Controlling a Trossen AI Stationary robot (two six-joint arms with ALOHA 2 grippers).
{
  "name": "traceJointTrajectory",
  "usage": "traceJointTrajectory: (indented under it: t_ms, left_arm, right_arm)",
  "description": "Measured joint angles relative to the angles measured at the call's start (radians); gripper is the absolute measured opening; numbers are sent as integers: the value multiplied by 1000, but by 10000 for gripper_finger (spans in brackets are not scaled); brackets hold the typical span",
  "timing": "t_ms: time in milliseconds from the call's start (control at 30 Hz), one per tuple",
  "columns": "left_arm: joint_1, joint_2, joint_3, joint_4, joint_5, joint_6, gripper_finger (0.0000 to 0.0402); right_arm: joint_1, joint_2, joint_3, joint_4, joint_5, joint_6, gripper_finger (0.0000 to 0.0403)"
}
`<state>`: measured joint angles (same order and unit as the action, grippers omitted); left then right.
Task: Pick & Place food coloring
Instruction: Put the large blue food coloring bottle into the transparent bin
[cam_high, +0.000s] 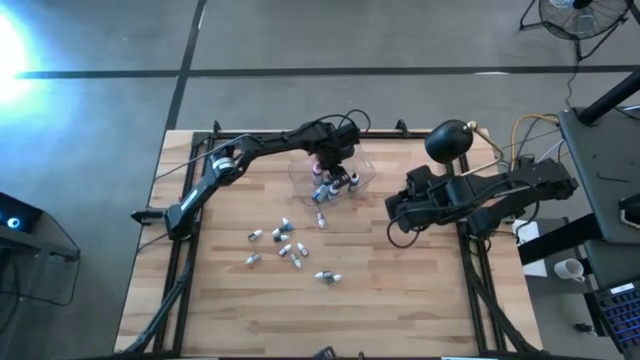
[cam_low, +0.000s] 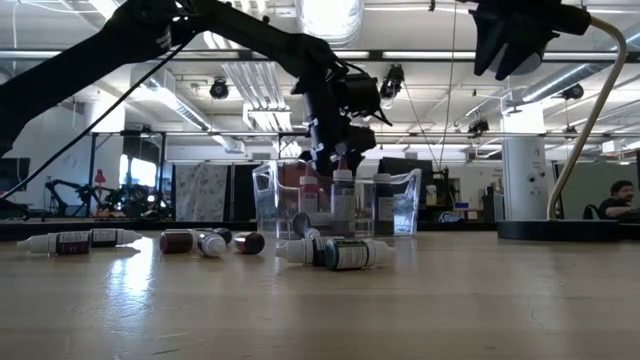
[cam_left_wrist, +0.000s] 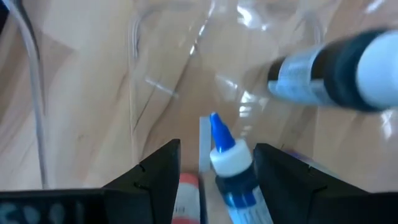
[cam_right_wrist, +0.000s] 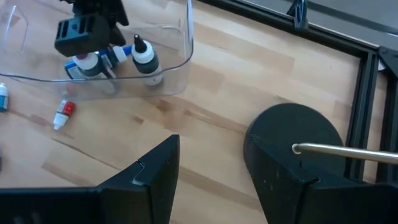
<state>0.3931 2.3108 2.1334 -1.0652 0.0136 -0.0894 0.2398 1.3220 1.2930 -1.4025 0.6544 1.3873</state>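
Observation:
My left gripper (cam_high: 335, 160) reaches down into the clear plastic tub (cam_high: 358, 178) at the table's far middle. It is part open around a food coloring bottle with a blue tip, a white cap and a blue body (cam_left_wrist: 231, 168). A red-and-white bottle (cam_left_wrist: 188, 193) shows beside it between the fingers. A black-capped bottle (cam_right_wrist: 144, 57) stands upright on the tub's floor. Several more bottles (cam_high: 285, 242) lie on their sides on the wood nearer the front. My right gripper (cam_right_wrist: 211, 180) hangs open over the table's right side, holding nothing. My left gripper has the blue-tipped bottle between its two fingers, which come steeply from above. One finger (cam_left_wrist: 273, 174) lies against the bottle's body (cam_left_wrist: 239, 186). The bottle points its tip (cam_left_wrist: 214, 124) forward and down, inside the tub. Whether the other finger touches the red-and-white bottle, I cannot tell.
A dark-labelled bottle (cam_left_wrist: 336, 68) shows close in the left wrist view. A black round stand base (cam_right_wrist: 292, 137) with a bent metal rod sits at the far right. Black frame rails (cam_high: 190, 270) run along the table's sides. Bare wood lies toward the near edge.

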Motion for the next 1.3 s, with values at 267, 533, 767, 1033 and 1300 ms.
traceJointTrajectory:
  t_ms: [267,533,767,1033,1300]
  left_arm:
    - [0,8,5,53,2,-17,179]
    - [-5,28,-9,50,3,-24,179]
    - [-5,34,-26,9,5,-25,179]
    - [-5,34,-27,53,3,-25,179]
    - [-5,32,-73,74,14,-28,179]
  right_arm:
    - [0,0,1,3,0,-1,176]
    - [0,0,2,4,0,1,176]
    - [0,0,1,4,0,1,176]
    - [0,0,1,3,0,0,176]
    - [0,0,1,3,0,1,176]
